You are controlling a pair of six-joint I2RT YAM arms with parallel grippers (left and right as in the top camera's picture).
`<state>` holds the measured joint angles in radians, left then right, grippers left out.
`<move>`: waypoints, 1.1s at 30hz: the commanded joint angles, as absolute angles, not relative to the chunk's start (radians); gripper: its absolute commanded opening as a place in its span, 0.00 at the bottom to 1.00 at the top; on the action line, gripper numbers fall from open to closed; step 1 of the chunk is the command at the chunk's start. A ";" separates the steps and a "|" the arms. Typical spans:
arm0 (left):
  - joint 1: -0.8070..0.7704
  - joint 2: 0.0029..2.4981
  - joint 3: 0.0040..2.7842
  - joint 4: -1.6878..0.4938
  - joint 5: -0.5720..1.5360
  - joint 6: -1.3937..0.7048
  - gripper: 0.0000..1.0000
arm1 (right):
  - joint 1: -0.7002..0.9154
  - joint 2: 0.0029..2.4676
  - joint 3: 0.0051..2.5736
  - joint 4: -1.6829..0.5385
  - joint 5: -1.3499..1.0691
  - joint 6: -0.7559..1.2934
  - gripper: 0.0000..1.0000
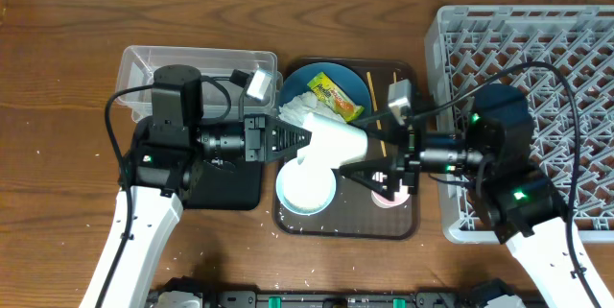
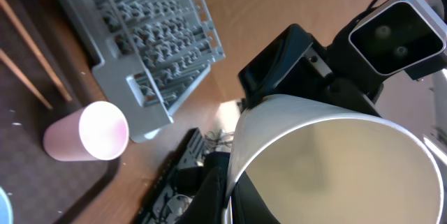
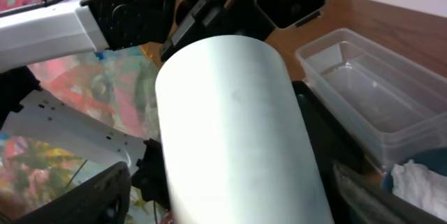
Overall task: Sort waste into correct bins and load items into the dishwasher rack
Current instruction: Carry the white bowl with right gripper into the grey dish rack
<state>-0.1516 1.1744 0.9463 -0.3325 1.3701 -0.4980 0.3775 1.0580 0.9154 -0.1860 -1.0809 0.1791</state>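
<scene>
Handover above the brown serving tray: the left gripper is clamped on the white cup, holding it on its side with the mouth turned back toward its own wrist. It hangs over the white bowl and just left of the pink cup. The right gripper reaches in from the right, its fingers spread on either side of the cup's body with a gap showing on both sides, so it is open and grips nothing yet.

The step in hand looks like passing the cup across so it can go to the grey dishwasher rack at the far right. To do it well, the right claw should probably take the smooth, tapered wall squarely around its middle, well clear of the left fingertips. The left should let go only once that grip is firm, since a glancing hold could let the cup slide down onto the bowl.

On the far side of the tray, tissue and snack wrapper lie on the blue plate beside the chopsticks. The clear tub and black tray wait on the left.
</scene>
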 commanded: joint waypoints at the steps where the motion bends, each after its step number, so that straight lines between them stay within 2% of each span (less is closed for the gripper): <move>1: -0.147 1.176 0.958 -0.326 1.433 -0.503 0.06 | 0.429 1.061 0.929 -0.187 -1.005 0.209 0.79; 3: -0.147 1.176 0.958 -0.326 1.433 -0.503 0.06 | 0.438 1.061 0.929 -0.183 -0.991 0.209 0.72; 5: -0.147 1.176 0.958 -0.326 1.433 -0.503 0.06 | 0.438 1.060 0.929 -0.176 -0.992 0.210 0.60; 8: -0.147 1.176 0.958 -0.327 1.432 -0.503 0.09 | 0.436 1.059 0.929 -0.176 -0.991 0.209 0.50; 9: -0.147 1.176 0.958 -0.327 1.432 -0.503 0.22 | 0.434 1.058 0.929 -0.176 -0.991 0.209 0.48; 10: -0.147 1.176 0.958 -0.326 1.428 -0.503 0.47 | 0.426 1.056 0.929 -0.179 -0.991 0.209 0.47; 11: -0.147 1.176 0.958 -0.327 1.421 -0.500 0.56 | 0.413 1.052 0.929 -0.184 -0.991 0.209 0.47; 15: -0.147 1.176 0.958 -0.327 1.402 -0.470 0.75 | 0.287 1.011 0.929 -0.279 -0.921 0.237 0.43; 17: -0.147 1.176 0.958 -0.328 1.402 -0.464 0.81 | 0.170 0.981 0.929 -0.383 -0.845 0.274 0.42; 22: -0.147 1.176 0.958 -0.327 1.402 -0.464 0.87 | -0.119 0.933 0.929 -0.706 -0.567 0.287 0.39; 25: -0.147 1.176 0.958 -0.327 1.402 -0.464 0.87 | -0.259 0.939 0.929 -0.918 -0.289 0.375 0.37; 28: -0.147 1.176 0.958 -0.327 1.394 -0.461 0.87 | -0.341 0.965 0.929 -1.024 -0.174 0.383 0.35; 33: -0.147 1.176 0.958 -0.327 1.394 -0.439 0.88 | -0.376 1.031 0.929 -1.050 -0.154 0.355 0.34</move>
<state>-0.1478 1.1782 0.9463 -0.3321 1.3880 -0.4671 -0.3641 1.0027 0.9203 -1.0470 -0.2451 0.3462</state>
